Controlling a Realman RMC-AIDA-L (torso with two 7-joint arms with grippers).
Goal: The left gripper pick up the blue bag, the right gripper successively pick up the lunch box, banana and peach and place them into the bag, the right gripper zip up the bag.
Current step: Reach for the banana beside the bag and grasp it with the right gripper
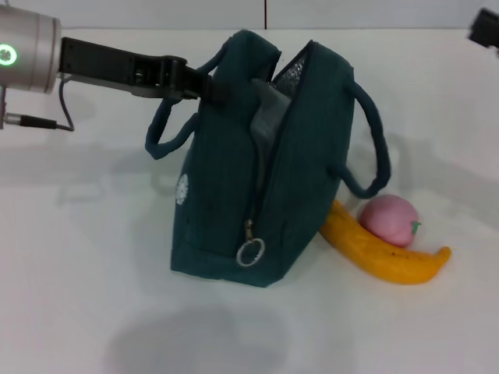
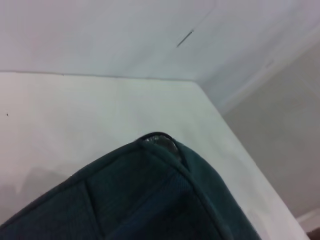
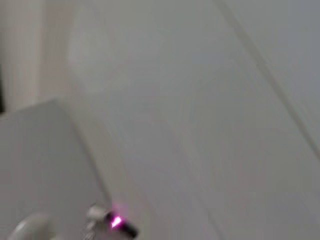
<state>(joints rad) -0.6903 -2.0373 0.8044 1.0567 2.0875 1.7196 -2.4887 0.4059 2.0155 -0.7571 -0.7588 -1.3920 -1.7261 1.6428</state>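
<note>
The head camera looks forward and down over the white counter (image 1: 78,312) at the upright dark teal fabric bag (image 1: 226,202), which the left wrist camera shares from very close, while the right wrist camera faces pale walls.

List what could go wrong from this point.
The left gripper holds only the top edge of the dark teal fabric bag, so the narrow opening may sag shut. The yellow banana lies against the bag with the pink peach resting on it; lifting the banana may roll the peach.
</note>
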